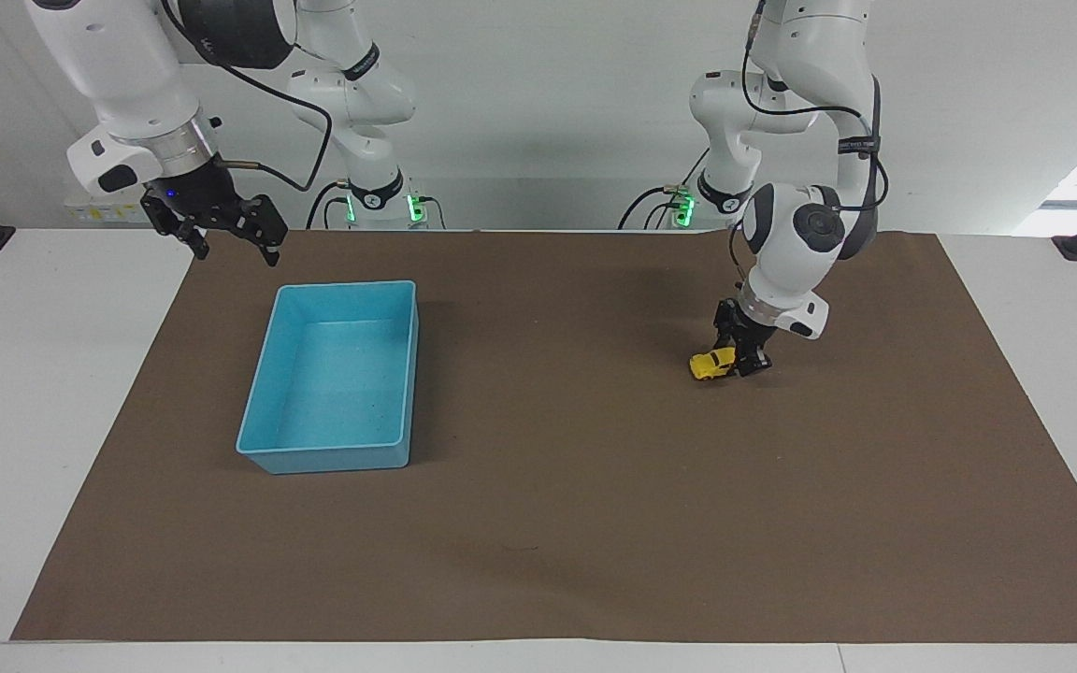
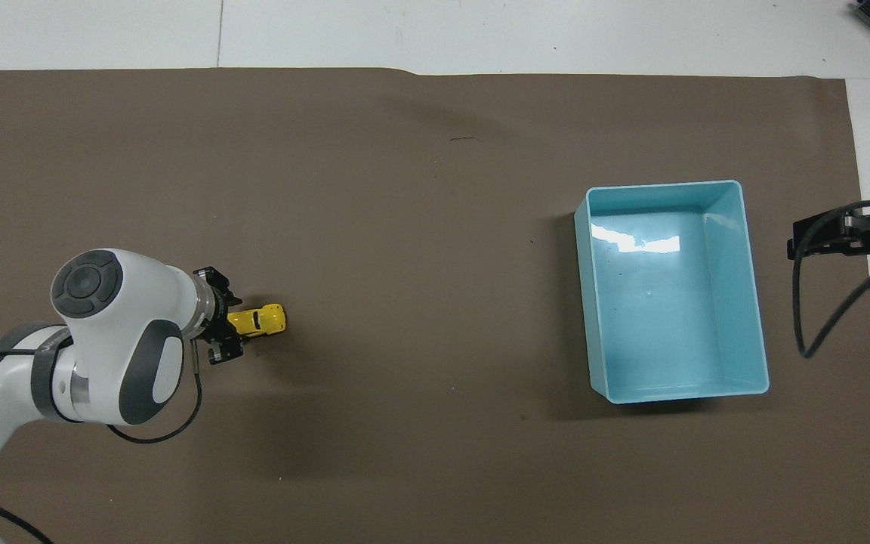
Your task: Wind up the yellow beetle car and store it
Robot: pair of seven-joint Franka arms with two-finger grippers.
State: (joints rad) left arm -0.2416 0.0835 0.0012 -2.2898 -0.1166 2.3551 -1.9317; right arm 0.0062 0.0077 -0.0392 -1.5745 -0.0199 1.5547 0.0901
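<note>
The yellow beetle car (image 1: 712, 365) lies at the left claw (image 1: 742, 359), long axis toward the blue bin (image 1: 333, 376); its grip cannot be told. The right claw (image 1: 225, 234) waits, fingers apart, over the tabletop (image 1: 52, 393) near that bin

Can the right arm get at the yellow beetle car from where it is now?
Probably not directly: the right gripper, open, waits over the table's edge by the blue bin, while the yellow beetle car sits at the left gripper, toward the left arm's end.

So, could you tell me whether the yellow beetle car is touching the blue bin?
Apart. The overhead view shows bare brown mat between the yellow beetle car and the blue bin.
</note>
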